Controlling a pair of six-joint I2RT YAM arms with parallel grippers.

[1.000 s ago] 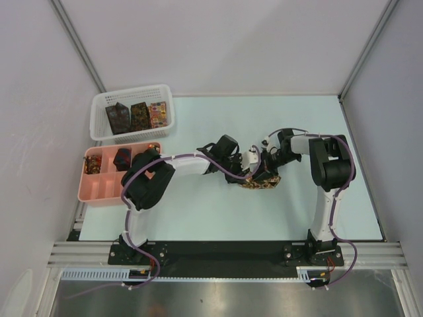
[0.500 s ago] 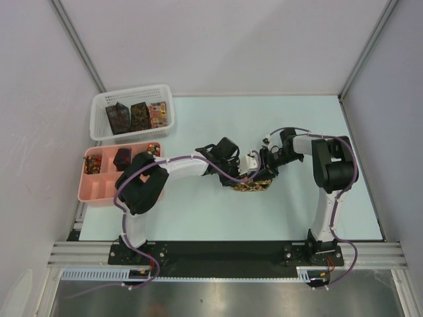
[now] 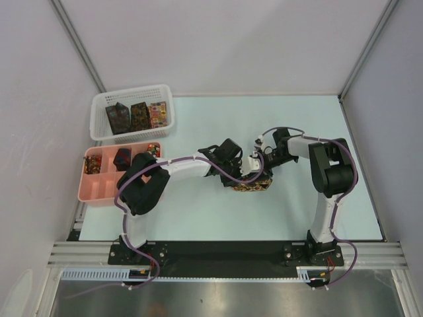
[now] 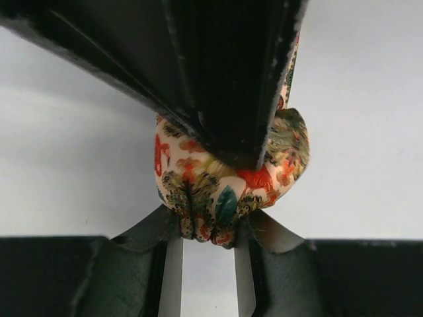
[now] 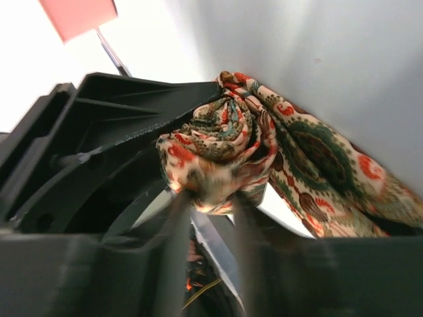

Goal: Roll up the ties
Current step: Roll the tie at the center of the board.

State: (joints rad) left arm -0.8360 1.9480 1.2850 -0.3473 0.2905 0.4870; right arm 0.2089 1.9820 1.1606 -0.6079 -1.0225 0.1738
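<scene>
One tie (image 3: 252, 185), cream with red and green paisley, lies mid-table as a small roll. My left gripper (image 3: 246, 177) is shut on it; in the left wrist view the roll (image 4: 225, 178) bulges above the pinching fingertips, left gripper (image 4: 206, 234). The right gripper (image 3: 266, 165) hovers just beyond it and shows as a dark body (image 4: 225, 66) over the roll. In the right wrist view the roll's end (image 5: 218, 145) sits at the tips of the parted right gripper (image 5: 208, 205). A loose tail (image 5: 330, 185) trails to the right.
A white mesh basket (image 3: 99, 122) at the back left holds three folded ties (image 3: 135, 115). In front of it a pink compartment tray (image 3: 99, 191) holds small rolls (image 3: 122, 158). Angled walls close in the table on both sides.
The right jaws have parted and that gripper has drawn back slightly up and away. The left gripper and the roll have hardly moved.
</scene>
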